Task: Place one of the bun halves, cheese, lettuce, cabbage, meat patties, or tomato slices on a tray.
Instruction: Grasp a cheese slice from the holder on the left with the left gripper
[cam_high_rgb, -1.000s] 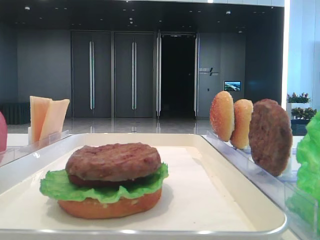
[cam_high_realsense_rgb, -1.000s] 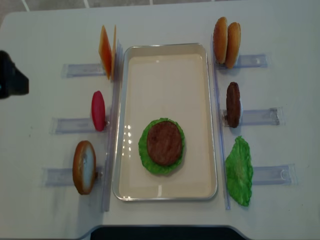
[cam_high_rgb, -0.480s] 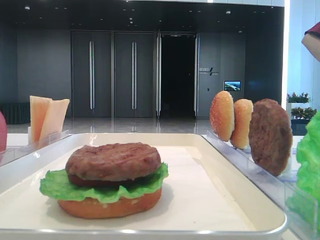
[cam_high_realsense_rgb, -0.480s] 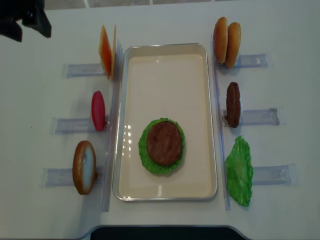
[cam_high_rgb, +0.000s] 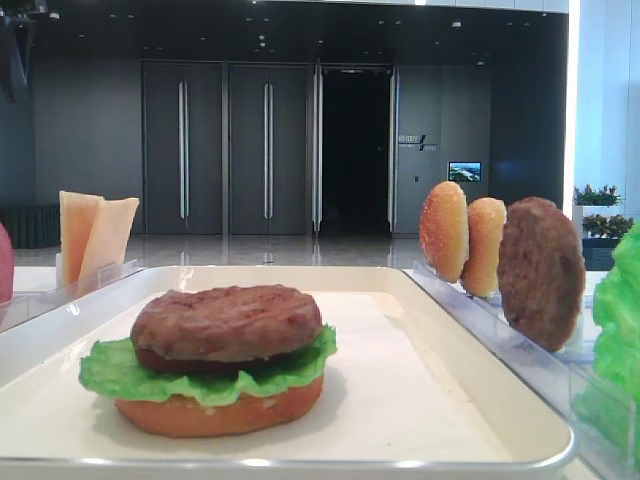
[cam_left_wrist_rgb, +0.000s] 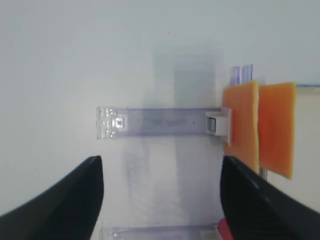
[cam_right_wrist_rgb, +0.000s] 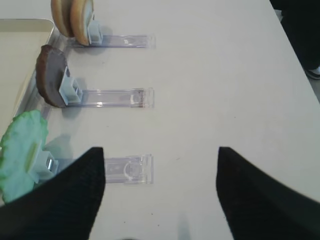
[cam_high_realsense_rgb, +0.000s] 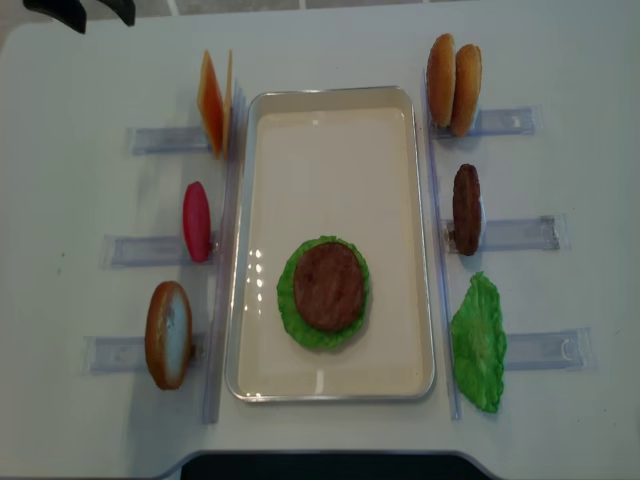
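On the cream tray (cam_high_realsense_rgb: 330, 120) sits a stack of bun half, lettuce and meat patty (cam_high_realsense_rgb: 328, 288), also seen in the low view as a stack (cam_high_rgb: 225, 350). Two cheese slices (cam_high_realsense_rgb: 213, 100) stand in a rack left of the tray. My left gripper (cam_left_wrist_rgb: 161, 200) hangs open and empty over the table, with the cheese (cam_left_wrist_rgb: 257, 125) ahead to its right; overhead, the left gripper (cam_high_realsense_rgb: 97, 18) is at the far left corner. My right gripper (cam_right_wrist_rgb: 160, 190) is open over bare table right of the spare lettuce (cam_right_wrist_rgb: 20, 150), patty (cam_right_wrist_rgb: 50, 77) and bun halves (cam_right_wrist_rgb: 72, 17).
Clear plastic racks line both sides of the tray. On the left they hold a red tomato slice (cam_high_realsense_rgb: 196, 222) and a bun half (cam_high_realsense_rgb: 168, 335). On the right stand two bun halves (cam_high_realsense_rgb: 452, 72), a patty (cam_high_realsense_rgb: 466, 208) and lettuce (cam_high_realsense_rgb: 478, 342).
Overhead, my left gripper has travelled from the table's left edge up to the far left corner. A person's arm seen briefly at the top right of the low view is gone.
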